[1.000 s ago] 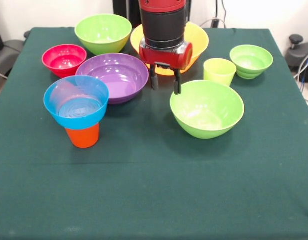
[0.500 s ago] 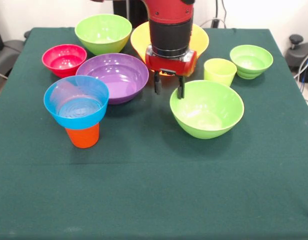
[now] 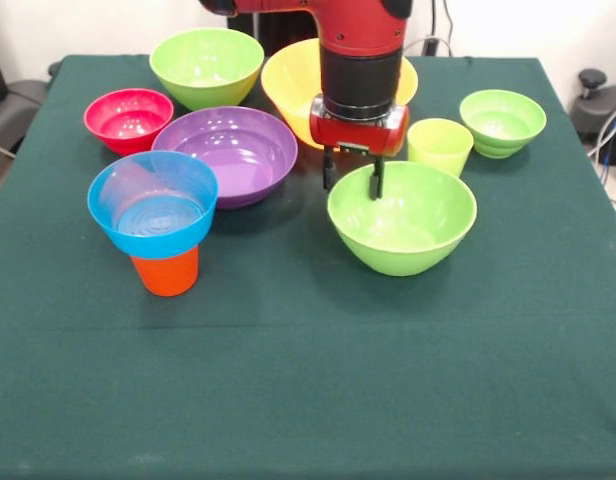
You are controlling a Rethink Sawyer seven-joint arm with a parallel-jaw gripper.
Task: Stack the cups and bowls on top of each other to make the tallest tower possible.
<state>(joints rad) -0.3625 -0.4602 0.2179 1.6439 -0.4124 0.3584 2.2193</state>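
The tower is a blue bowl (image 3: 153, 205) seated on an upright orange cup (image 3: 166, 272) at the front left. My gripper (image 3: 351, 177) hangs open over the far left rim of a big lime green bowl (image 3: 402, 220). One finger (image 3: 329, 170) is outside the rim and the other is inside. A lime green cup (image 3: 439, 144) stands just behind that bowl. A yellow bowl (image 3: 286, 80) lies behind the arm, partly hidden by it.
A purple bowl (image 3: 228, 152) sits left of the gripper, with a magenta bowl (image 3: 128, 119) and a lime green bowl (image 3: 206, 66) behind it. A small lime green bowl (image 3: 502, 121) is at the back right. Green cloth covers the table (image 3: 308, 380).
The gripper has moved to the right and slightly nearer, reaching the big green bowl's rim. That bowl has shifted a little to the left.
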